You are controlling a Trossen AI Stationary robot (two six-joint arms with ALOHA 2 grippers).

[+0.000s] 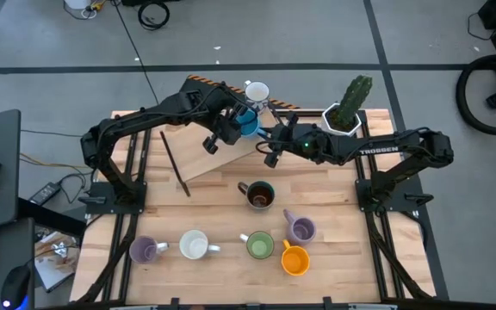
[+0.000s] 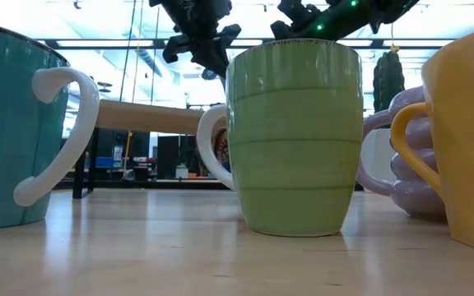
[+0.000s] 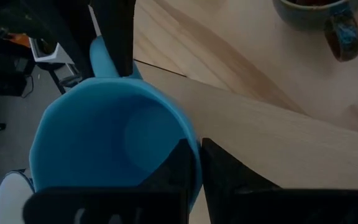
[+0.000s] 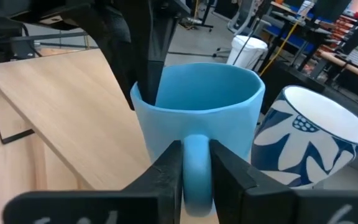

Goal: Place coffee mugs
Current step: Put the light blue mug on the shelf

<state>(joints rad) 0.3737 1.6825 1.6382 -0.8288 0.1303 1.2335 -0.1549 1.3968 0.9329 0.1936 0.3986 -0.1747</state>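
1. The blue mug [image 1: 247,123] is held in the air at the far end of the bench [image 1: 334,258], above the upper edge of a sloping wooden board [image 1: 231,148]. Both arms meet there, which looks like a hand-over from one to the other.

2. The left gripper [image 3: 194,163] has its jaws clenched on the mug's rim, one finger inside the cup and one outside. This pinch on the wall keeps the mug upright and leaves the handle free.

3. The right gripper [image 4: 196,163] has its jaws closed around the blue handle, one finger on each side. Taking the handle probably gives this arm control of which way the mug faces when it is set down.

4. With both grippers holding at once, I judge the transfer to be mid-way: neither has let go, so the mug cannot drop.

5. Just beside the blue mug stands a white mug with a blue flower pattern [image 4: 309,140], close enough that a swing of the blue one could knock it.

6. The cactus pot [image 1: 345,116] sits at the far right corner, near the right arm's path.

7. Other mugs already stand on the near half of the bench: a dark blue-green mug [image 1: 259,195] in the middle, then a purple mug [image 1: 145,250], a white mug [image 1: 195,245], a green mug [image 1: 259,245], a second purple mug [image 1: 300,228] and an orange mug [image 1: 294,259]. They form a loose row, so the blue one likely belongs among them.
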